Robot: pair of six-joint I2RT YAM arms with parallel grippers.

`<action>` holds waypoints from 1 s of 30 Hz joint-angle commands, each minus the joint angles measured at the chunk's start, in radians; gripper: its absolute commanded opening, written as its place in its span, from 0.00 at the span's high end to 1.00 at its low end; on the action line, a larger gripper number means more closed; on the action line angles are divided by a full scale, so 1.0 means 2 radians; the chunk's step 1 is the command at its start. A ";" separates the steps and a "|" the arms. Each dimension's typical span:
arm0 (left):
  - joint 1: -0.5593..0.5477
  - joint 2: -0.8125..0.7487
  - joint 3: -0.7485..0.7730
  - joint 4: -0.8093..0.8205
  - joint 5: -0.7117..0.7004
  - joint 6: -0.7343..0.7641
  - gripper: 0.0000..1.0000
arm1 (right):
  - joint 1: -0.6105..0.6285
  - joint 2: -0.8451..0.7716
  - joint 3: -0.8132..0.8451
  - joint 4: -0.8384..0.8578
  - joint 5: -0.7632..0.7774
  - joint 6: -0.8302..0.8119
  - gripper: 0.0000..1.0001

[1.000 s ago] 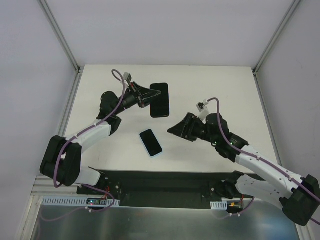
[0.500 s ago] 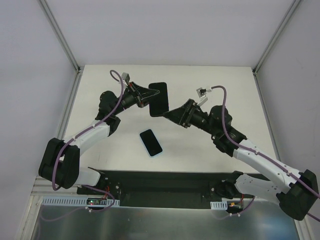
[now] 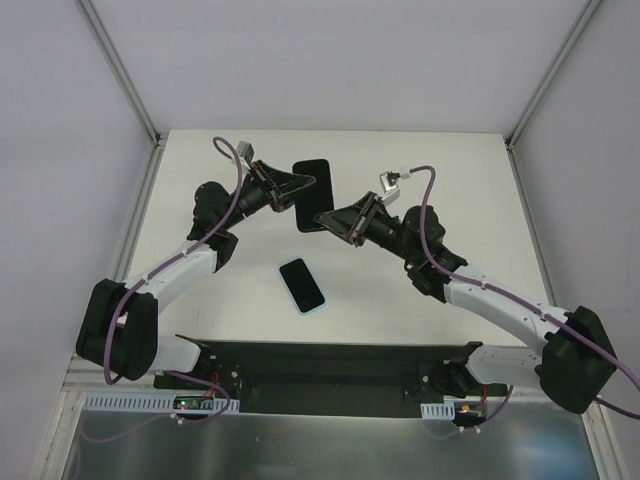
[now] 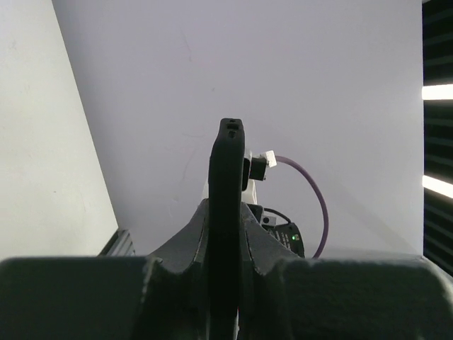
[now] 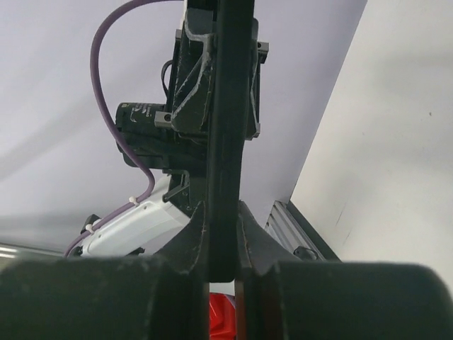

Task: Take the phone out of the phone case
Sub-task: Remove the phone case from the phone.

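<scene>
A black phone case hangs raised above the back of the table, gripped from both sides. My left gripper is shut on its left edge and my right gripper is shut on its lower right corner. In the left wrist view the case stands edge-on between my left gripper's jaws. In the right wrist view the case likewise runs up from my right gripper. Whether anything sits inside the case I cannot tell. A phone with a dark screen and pale blue rim lies flat on the table, apart from both grippers.
The white table is bounded by metal rails at the left and right edges. A black base plate runs along the near edge between the arm mounts. Purple cables loop off both wrists.
My right arm swung left and up from the table's middle to the raised case, and its jaws went from open to shut on the case's corner. The left gripper kept its hold, shifting slightly.
</scene>
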 commanded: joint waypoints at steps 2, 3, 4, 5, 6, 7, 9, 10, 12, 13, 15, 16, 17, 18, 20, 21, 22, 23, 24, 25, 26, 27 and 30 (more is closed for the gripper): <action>0.016 -0.027 0.020 0.027 0.035 -0.021 1.00 | -0.009 0.004 0.032 0.000 -0.033 -0.036 0.99; 0.019 -0.024 0.034 0.019 0.069 -0.021 0.96 | -0.019 0.009 0.049 -0.032 -0.052 -0.047 0.99; 0.020 -0.020 0.041 0.007 0.089 -0.021 0.86 | -0.024 0.011 0.062 -0.060 -0.082 -0.062 0.99; 0.022 -0.013 0.045 0.007 0.104 -0.024 0.79 | -0.028 0.013 0.084 -0.101 -0.100 -0.078 0.98; 0.022 -0.010 0.052 0.007 0.117 -0.026 0.69 | -0.037 0.017 0.093 -0.120 -0.116 -0.101 0.99; 0.022 -0.006 0.052 0.011 0.140 -0.027 0.65 | -0.042 0.021 0.099 -0.132 -0.152 -0.108 0.99; 0.022 -0.002 0.052 0.017 0.157 -0.031 0.45 | -0.056 0.031 0.111 -0.148 -0.185 -0.113 0.98; 0.022 0.001 0.053 0.019 0.173 -0.030 0.39 | -0.061 0.034 0.113 -0.151 -0.208 -0.115 0.98; 0.022 0.006 0.056 0.019 0.186 -0.027 0.37 | -0.068 0.038 0.117 -0.164 -0.221 -0.118 0.99; 0.022 0.008 0.058 0.018 0.190 -0.026 0.39 | -0.070 0.040 0.119 -0.169 -0.225 -0.123 0.99; 0.022 0.012 0.061 0.018 0.201 -0.025 0.54 | -0.073 0.046 0.123 -0.176 -0.240 -0.123 0.99; 0.022 0.012 0.061 0.018 0.202 -0.025 0.60 | -0.073 0.047 0.124 -0.177 -0.246 -0.123 0.99; 0.022 0.013 0.061 0.017 0.202 -0.024 0.66 | -0.074 0.049 0.126 -0.185 -0.245 -0.125 0.99; 0.022 0.013 0.062 0.017 0.201 -0.025 0.75 | -0.075 0.050 0.127 -0.187 -0.246 -0.125 0.99; 0.022 0.013 0.062 0.017 0.200 -0.026 0.82 | -0.077 0.053 0.127 -0.190 -0.248 -0.123 0.99; 0.022 0.013 0.061 0.016 0.200 -0.025 0.85 | -0.079 0.056 0.127 -0.192 -0.248 -0.122 0.99; 0.022 0.012 0.060 0.017 0.198 -0.026 0.86 | -0.079 0.057 0.126 -0.193 -0.247 -0.120 0.99; 0.022 0.011 0.058 0.018 0.197 -0.026 0.85 | -0.080 0.060 0.125 -0.194 -0.247 -0.113 0.98; 0.022 0.011 0.055 0.025 0.195 -0.028 0.81 | -0.082 0.061 0.123 -0.193 -0.245 -0.110 0.99; 0.022 0.011 0.053 0.030 0.194 -0.032 0.63 | -0.082 0.063 0.121 -0.193 -0.243 -0.105 0.99; 0.022 0.011 0.052 0.035 0.193 -0.035 0.55 | -0.084 0.063 0.118 -0.192 -0.241 -0.096 0.99; 0.022 0.011 0.045 0.043 0.190 -0.038 0.52 | -0.085 0.064 0.116 -0.188 -0.240 -0.089 0.99; 0.022 0.012 0.035 0.078 0.184 -0.054 0.61 | -0.090 0.067 0.106 -0.164 -0.239 -0.061 0.99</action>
